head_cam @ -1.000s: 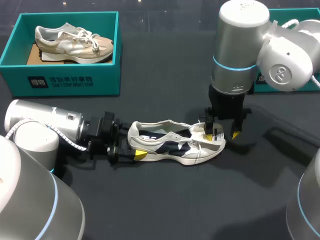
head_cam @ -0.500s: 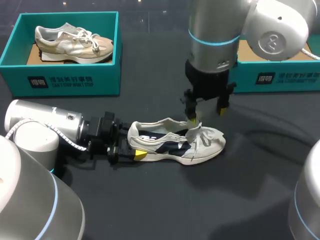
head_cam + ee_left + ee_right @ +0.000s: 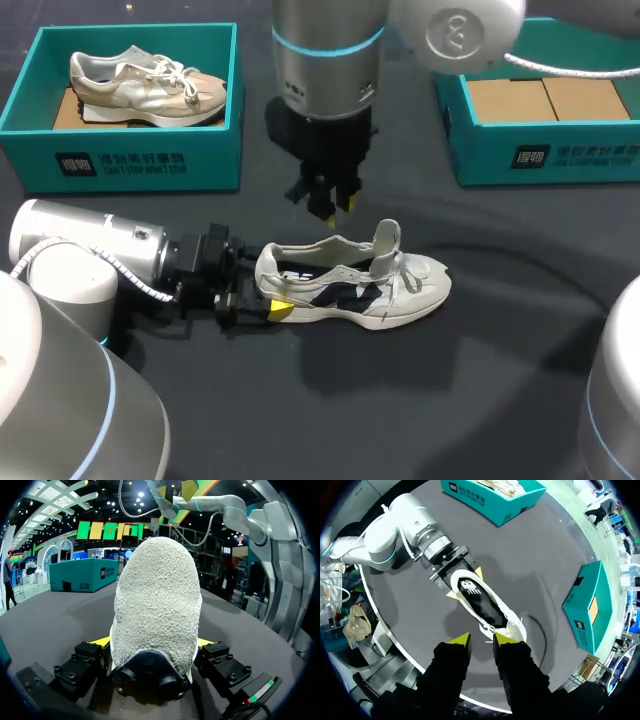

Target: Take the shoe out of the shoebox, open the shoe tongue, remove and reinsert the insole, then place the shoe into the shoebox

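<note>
A white and navy shoe (image 3: 350, 282) lies on its sole on the dark table, toe to the right, its tongue (image 3: 387, 240) standing upright. My left gripper (image 3: 268, 292) holds the heel from the left. In the left wrist view the heel (image 3: 157, 595) fills the space between both yellow fingertips (image 3: 100, 641). My right gripper (image 3: 335, 205) hangs above and behind the shoe's middle, touching nothing. Its fingers (image 3: 460, 640) stand close together with a narrow gap and nothing between. The right wrist view looks down into the shoe (image 3: 487, 605) and its dark insole (image 3: 479, 600).
A teal shoebox (image 3: 130, 160) at the back left holds a beige shoe (image 3: 145, 88). A second teal shoebox (image 3: 545, 150) at the back right shows only its cardboard floor. My left arm (image 3: 90, 255) lies low along the table's left side.
My right gripper has risen from the shoe's toe and swung left, and its fingers have come closer together. The tongue now stands upright. The left gripper and the shoe have stayed in place.
</note>
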